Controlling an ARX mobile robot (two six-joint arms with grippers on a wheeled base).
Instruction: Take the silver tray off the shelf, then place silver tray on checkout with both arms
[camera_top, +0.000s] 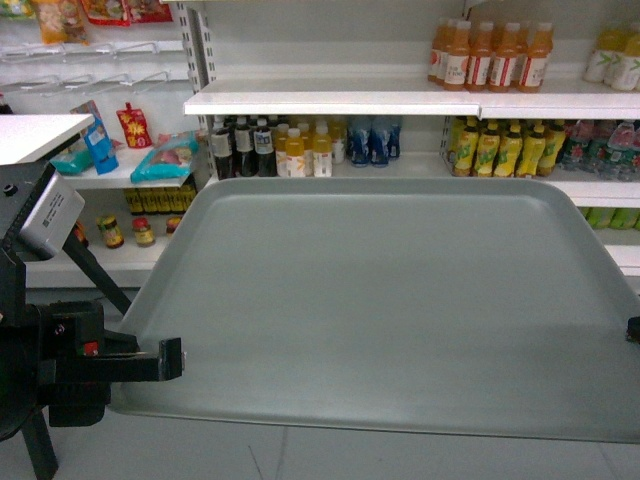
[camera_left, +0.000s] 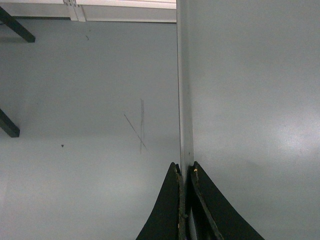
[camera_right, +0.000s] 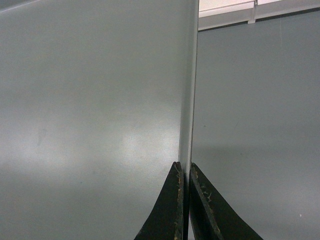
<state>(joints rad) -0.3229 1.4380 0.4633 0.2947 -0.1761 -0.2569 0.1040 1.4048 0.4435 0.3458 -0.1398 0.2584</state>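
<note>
Currently we've got the left gripper (camera_left: 185, 172) and right gripper (camera_right: 184, 170) each clamped tight on opposite rims of the silver tray (camera_top: 380, 300), keeping it level in the air, clear of the shelf (camera_top: 330, 98)

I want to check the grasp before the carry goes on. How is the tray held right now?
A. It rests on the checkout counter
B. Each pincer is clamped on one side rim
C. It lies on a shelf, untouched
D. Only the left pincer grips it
B: in both wrist views the fingers close on the rim of the tray, the left pincer on one side and the right pincer on the other, with floor below.
</note>
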